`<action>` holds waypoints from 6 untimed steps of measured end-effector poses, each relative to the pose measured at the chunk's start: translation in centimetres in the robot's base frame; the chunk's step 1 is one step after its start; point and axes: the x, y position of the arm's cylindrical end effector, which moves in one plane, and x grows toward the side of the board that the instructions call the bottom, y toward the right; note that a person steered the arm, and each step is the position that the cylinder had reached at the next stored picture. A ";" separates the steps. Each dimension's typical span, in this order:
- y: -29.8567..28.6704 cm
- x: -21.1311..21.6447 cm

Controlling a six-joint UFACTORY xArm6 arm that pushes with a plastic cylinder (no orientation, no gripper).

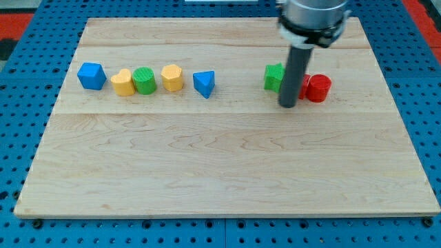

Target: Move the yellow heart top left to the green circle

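Observation:
The yellow heart (122, 82) lies on the board's left part, touching the left side of the green circle (144, 80). A yellow hexagon block (172, 78) sits just right of the green circle. My tip (287, 105) rests on the board far to the right, just in front of a green block (273, 77) and a red block (304, 85) that the rod partly hides. The tip is well away from the yellow heart.
A blue cube (91, 76) lies left of the heart. A blue triangle (204, 84) lies right of the yellow hexagon. A red cylinder (318, 88) sits right of the rod. The wooden board (220, 172) lies on a blue pegboard.

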 end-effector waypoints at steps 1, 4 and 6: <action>-8.4 -1.7; -34.7 -7.4; -35.6 -7.3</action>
